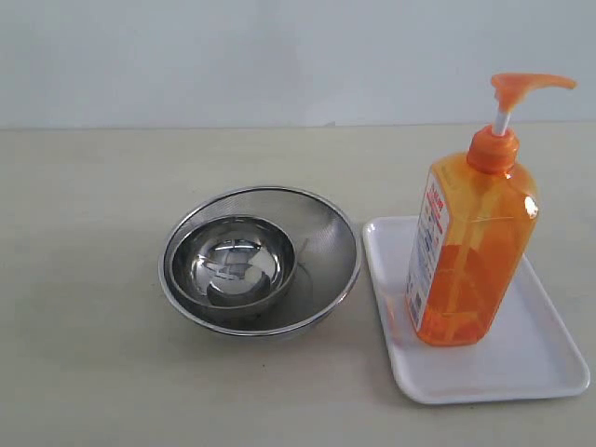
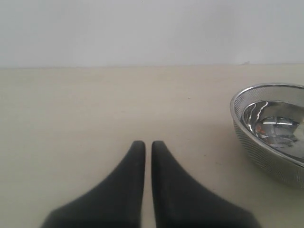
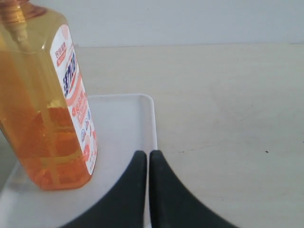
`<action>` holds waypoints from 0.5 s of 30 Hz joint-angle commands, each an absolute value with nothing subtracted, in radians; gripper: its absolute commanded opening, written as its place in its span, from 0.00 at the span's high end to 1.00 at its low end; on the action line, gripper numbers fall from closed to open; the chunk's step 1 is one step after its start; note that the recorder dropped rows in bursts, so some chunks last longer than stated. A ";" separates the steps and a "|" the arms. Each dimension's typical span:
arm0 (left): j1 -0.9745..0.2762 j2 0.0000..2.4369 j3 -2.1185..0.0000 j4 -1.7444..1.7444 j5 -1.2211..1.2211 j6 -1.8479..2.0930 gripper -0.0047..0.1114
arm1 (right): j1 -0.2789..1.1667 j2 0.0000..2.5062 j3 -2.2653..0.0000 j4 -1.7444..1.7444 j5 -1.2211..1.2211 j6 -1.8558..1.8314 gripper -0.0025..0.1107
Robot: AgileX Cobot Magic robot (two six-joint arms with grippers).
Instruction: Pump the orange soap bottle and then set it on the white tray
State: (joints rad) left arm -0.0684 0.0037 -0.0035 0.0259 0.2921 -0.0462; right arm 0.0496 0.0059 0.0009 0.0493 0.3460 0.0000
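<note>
On the pale beige table [image 1: 93, 307]: one tall translucent orange soap bottle [image 1: 470, 251] with an orange pump head and white stem. Upright on one flat white rectangular tray [image 1: 545, 358] with rounded corners, toward the tray's left half in the exterior view, label turned left. Pump head free on all sides.

Just left of the tray, one round steel mesh strainer [image 1: 326, 233] with one smaller polished steel bowl [image 1: 233, 265] nested inside. Rim to rim with the tray; touching or not, impossible to tell.

Two grippers. First, the left gripper [image 2: 148, 144], high over bare table, black fingers drawn to a thin slit, holding nothing, strainer off to one side. Second, the right gripper [image 3: 148, 153], likewise narrowed to a slit and empty, over the tray's rim, beside the bottle and apart from it.
</note>
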 commanded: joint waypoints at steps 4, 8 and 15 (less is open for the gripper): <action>-0.067 0.000 0.000 0.007 0.300 -0.029 0.92 | 0.044 0.000 0.000 0.050 0.334 0.000 0.98; -0.067 0.000 0.000 0.007 0.300 -0.008 0.92 | 0.044 0.000 0.000 0.050 0.334 0.000 0.98; -0.067 0.000 0.000 0.007 0.300 0.017 0.92 | 0.044 0.000 0.000 0.050 0.334 0.000 0.98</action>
